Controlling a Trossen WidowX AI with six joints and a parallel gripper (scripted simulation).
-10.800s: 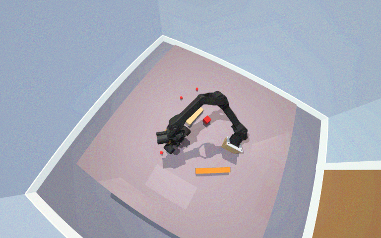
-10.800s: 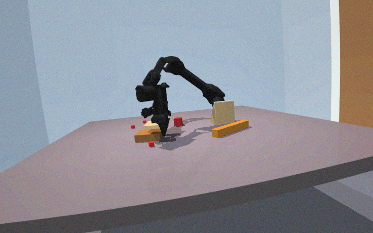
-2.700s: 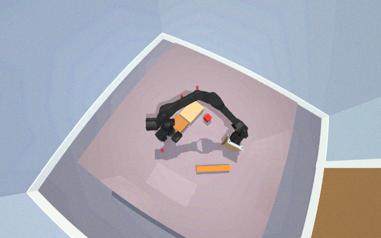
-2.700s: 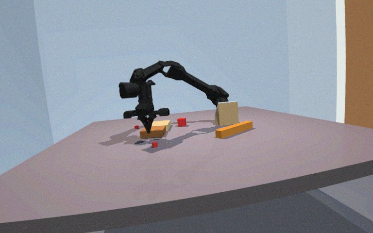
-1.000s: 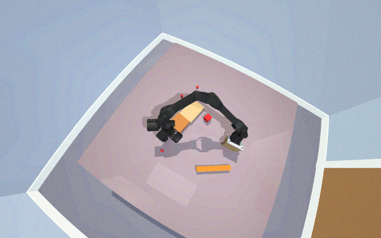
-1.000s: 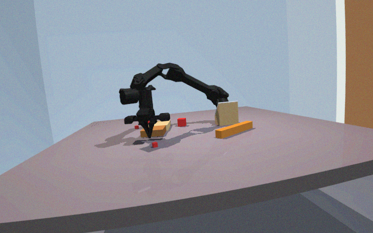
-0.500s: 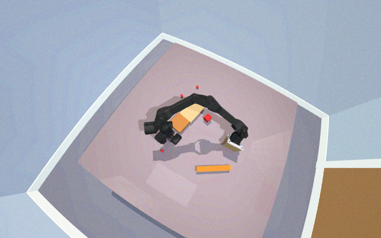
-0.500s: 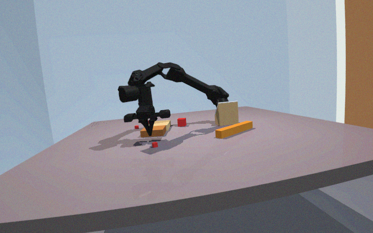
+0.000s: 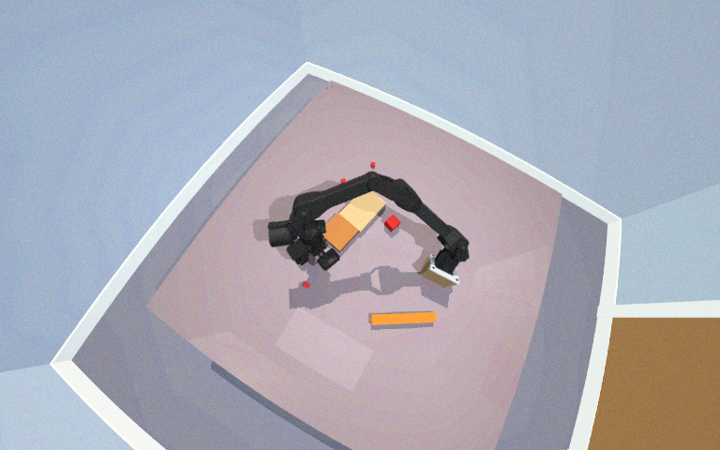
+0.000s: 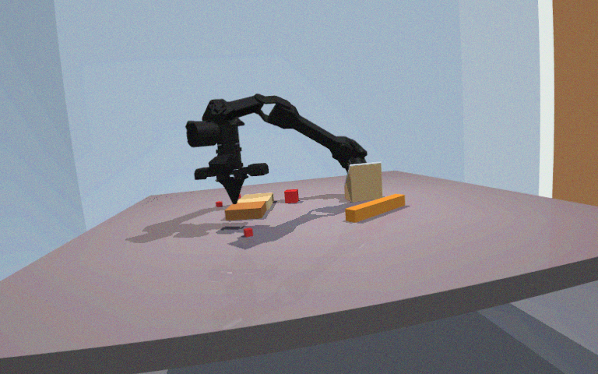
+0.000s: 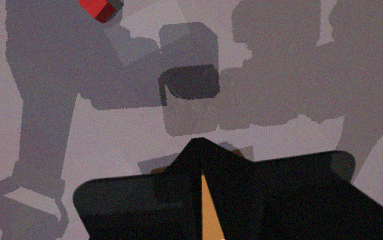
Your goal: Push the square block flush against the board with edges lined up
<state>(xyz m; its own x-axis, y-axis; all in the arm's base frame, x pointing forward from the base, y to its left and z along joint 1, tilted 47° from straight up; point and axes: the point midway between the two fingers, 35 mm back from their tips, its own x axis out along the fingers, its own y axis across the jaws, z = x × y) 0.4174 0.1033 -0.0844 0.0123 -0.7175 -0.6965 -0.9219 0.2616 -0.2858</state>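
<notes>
The orange square block (image 9: 341, 232) (image 10: 245, 212) (image 11: 209, 220) lies flat on the table. The pale wooden board (image 9: 365, 210) (image 10: 258, 199) lies flat with its end against one side of the block. No gap shows between them, and their right-hand edges look nearly in line in the top view. The arm hides part of the opposite edges. My gripper (image 9: 315, 251) (image 10: 234, 202) (image 11: 197, 143) is shut and empty. It points down, with its tips raised above the table near the block's free end. Whether it touches the block is unclear. The fingers hide much of the block in the wrist view.
A red cube (image 9: 391, 222) (image 10: 291, 195) sits beside the board. Small red cubes lie behind the arm (image 9: 372, 173) and near the hand, one of them a small cube (image 9: 305, 284) (image 10: 247, 231). A long orange bar (image 9: 403, 319) (image 10: 374, 208) lies farther off, near the arm's base.
</notes>
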